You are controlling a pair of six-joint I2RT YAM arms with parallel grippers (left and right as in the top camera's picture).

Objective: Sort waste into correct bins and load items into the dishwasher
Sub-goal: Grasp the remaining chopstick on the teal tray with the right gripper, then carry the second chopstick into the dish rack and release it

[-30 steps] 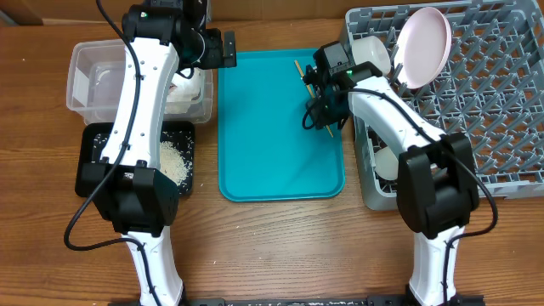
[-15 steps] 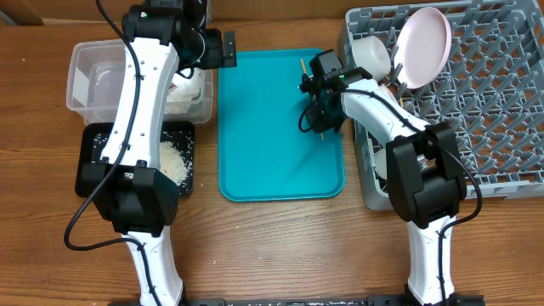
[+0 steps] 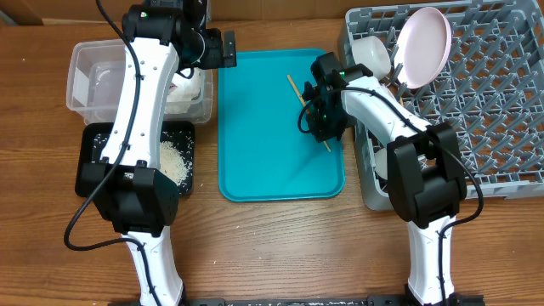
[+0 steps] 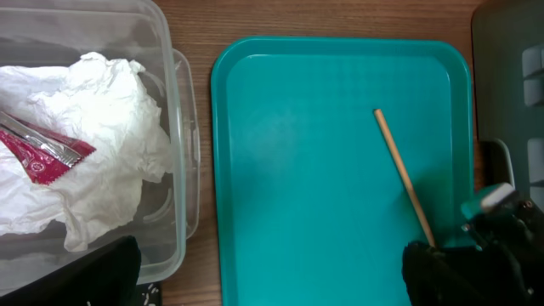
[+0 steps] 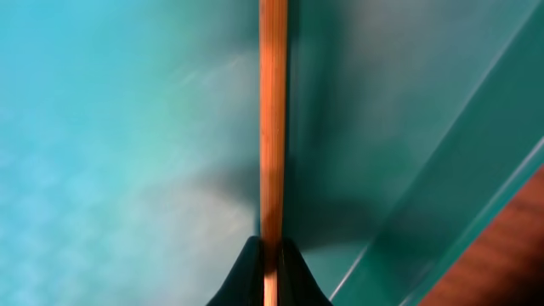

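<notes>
My right gripper (image 3: 323,119) is shut on a thin wooden chopstick (image 3: 299,92) over the right side of the teal tray (image 3: 255,144). The right wrist view shows the fingertips (image 5: 272,255) pinching the chopstick (image 5: 272,119). My left gripper (image 3: 224,49) is open and empty, by the clear tub (image 3: 81,72). The tub holds the crumpled white napkin (image 4: 102,119) and the red wrapper (image 4: 38,157). Rice grains (image 3: 176,157) lie in the black tray (image 3: 98,166). The grey dish rack (image 3: 476,93) holds a pink plate (image 3: 425,42) on edge and a white bowl (image 3: 371,53).
The teal tray (image 4: 331,170) lies between the tub and the rack, with the chopstick (image 4: 404,174) over its right part. Another pale dish (image 3: 387,161) sits in the rack's near-left corner, partly under my right arm. Bare wooden table runs along the front.
My right gripper has shifted slightly toward the front with the chopstick. The chopstick's far end has swung left and down the tray. The left arm has not moved.
</notes>
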